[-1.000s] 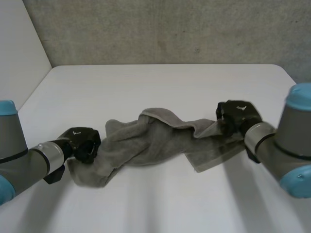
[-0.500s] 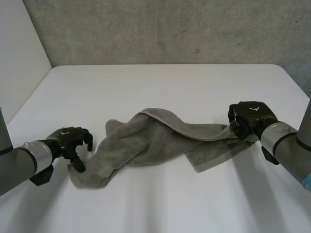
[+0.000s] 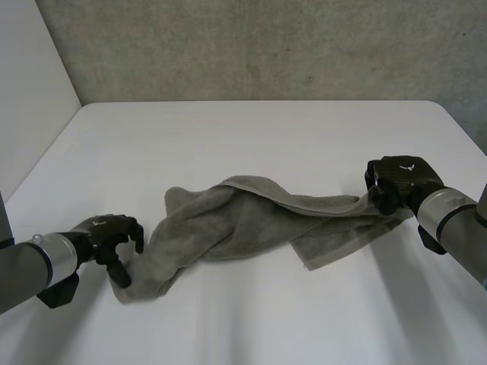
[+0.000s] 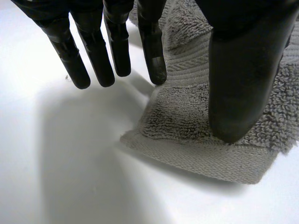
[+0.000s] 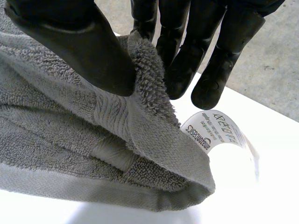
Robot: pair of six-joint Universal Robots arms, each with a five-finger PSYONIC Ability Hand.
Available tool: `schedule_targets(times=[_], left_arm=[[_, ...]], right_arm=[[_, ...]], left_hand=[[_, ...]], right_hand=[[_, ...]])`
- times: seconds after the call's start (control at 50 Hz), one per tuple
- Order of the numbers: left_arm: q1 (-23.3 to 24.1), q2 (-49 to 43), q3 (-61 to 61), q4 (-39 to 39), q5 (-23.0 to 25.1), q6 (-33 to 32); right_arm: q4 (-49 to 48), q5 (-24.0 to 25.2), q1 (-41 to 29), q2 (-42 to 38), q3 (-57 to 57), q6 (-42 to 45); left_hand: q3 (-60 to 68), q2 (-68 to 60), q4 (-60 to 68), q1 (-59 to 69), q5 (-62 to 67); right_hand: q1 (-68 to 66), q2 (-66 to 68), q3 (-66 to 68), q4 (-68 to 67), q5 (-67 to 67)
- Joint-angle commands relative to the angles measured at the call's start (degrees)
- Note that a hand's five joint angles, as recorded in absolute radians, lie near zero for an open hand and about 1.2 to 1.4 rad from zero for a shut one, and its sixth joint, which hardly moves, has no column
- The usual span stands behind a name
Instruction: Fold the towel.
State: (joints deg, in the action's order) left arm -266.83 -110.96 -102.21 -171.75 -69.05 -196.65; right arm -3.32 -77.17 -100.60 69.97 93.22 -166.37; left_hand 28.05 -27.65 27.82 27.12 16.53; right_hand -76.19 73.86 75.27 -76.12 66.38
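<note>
You have the grey towel [image 3: 251,224] lying on the white worktop [image 3: 251,129] as a long, rumpled, twisted band that runs from one robot hand to the other. The left robot hand [image 3: 108,230] sits low at one end of the band, at a corner of the cloth. In its wrist view the fingers [image 4: 154,51] are straight and spread, with their tips over bare worktop just beside the towel's edge. The thumb [image 4: 238,84] comes down apart from them, its tip on the hemmed corner. Nothing is pinched there, so read that robot hand as open, with only the thumb touching cloth. The right robot hand [image 3: 399,182] is at the opposite end of the band, and there you have a real grip. Its thumb lies across the top of a folded edge, its fingers close in from the other side, and the towel's thick pile is caught between them. A white printed label [image 5: 212,133] sticks out of the hem just beyond those fingertips and hangs over the worktop. Between the two robot hands the cloth bunches and folds over itself, widest around the middle.
</note>
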Motion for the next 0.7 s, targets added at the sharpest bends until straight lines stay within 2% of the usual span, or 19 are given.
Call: schedule_targets(times=[0.02, 0.18, 0.22, 0.24, 0.26, 0.28, 0.3, 0.44, 0.52, 0.7], left_arm=[[-0.2, -0.6, -0.2, 0.1, -0.5, -3.1], [-0.3, -1.9, -0.4, -0.4, -0.6, -3.2], [-0.3, -2.0, -0.4, -0.3, -0.6, -3.2], [-0.3, -2.0, -0.4, -0.3, -0.6, -3.2], [-0.3, -2.0, -0.4, -0.3, -0.6, -3.2], [-0.3, -2.0, -0.4, -0.3, -0.4, -3.2], [-0.3, -1.8, -0.4, -0.2, 0.1, -3.2], [1.2, -0.1, 0.7, 0.0, 0.2, -2.8], [2.6, 7.2, 3.9, -0.2, 0.5, -1.6], [3.3, 10.8, 6.5, -0.6, 0.4, 2.1]], right_arm=[[-0.1, -0.1, -0.1, 0.0, 0.5, 1.1], [-0.1, -0.1, -0.4, -0.1, 0.6, 1.1], [-0.1, -0.1, -0.4, -0.1, 0.7, 1.1], [-0.1, -0.1, -0.4, -0.1, 0.7, 1.1], [-0.1, 0.0, -0.4, -0.1, 0.7, 1.1], [-0.1, 0.0, -0.4, -0.1, 0.7, 1.1], [-0.1, 0.0, -0.4, -0.1, 0.7, 1.1], [0.2, 0.0, -0.1, 0.0, 0.0, 1.1], [0.7, -0.1, 0.0, 0.2, -0.8, 1.1], [2.1, 0.9, 0.1, 6.6, -1.9, 0.8]], left_hand=[[-2.4, 2.0, -2.1, -1.4, -0.8], [-2.7, 2.3, -2.5, -1.8, -1.2], [-1.0, 0.6, -0.8, -0.1, 0.5], [5.8, -6.2, 6.0, 6.7, 7.3], [5.9, -6.3, 6.1, 6.8, 7.4], [25.4, -25.8, 25.6, 26.3, 26.9], [51.4, -51.8, 51.6, 52.3, 52.9], [51.9, -52.4, 52.2, 52.9, 53.5], [51.9, -52.4, 52.2, 52.9, 53.5], [51.9, -52.4, 52.2, 52.9, 53.5]], right_hand=[[-3.8, 6.1, 4.7, -3.9, 3.6], [-3.8, 6.1, 4.7, -3.9, 3.6], [-3.8, 6.1, 4.7, -3.9, 3.6], [-3.8, 6.1, 4.7, -3.9, 3.6], [-3.8, 6.1, 4.7, -3.9, 3.6], [-3.8, 6.1, 4.7, -3.9, 3.6], [-3.8, 6.1, 4.7, -3.9, 3.6], [-3.8, 6.1, 4.7, -3.9, 3.6], [-3.8, 6.1, 4.7, -3.9, 3.6], [-3.8, 6.1, 4.7, -3.9, 3.6]])
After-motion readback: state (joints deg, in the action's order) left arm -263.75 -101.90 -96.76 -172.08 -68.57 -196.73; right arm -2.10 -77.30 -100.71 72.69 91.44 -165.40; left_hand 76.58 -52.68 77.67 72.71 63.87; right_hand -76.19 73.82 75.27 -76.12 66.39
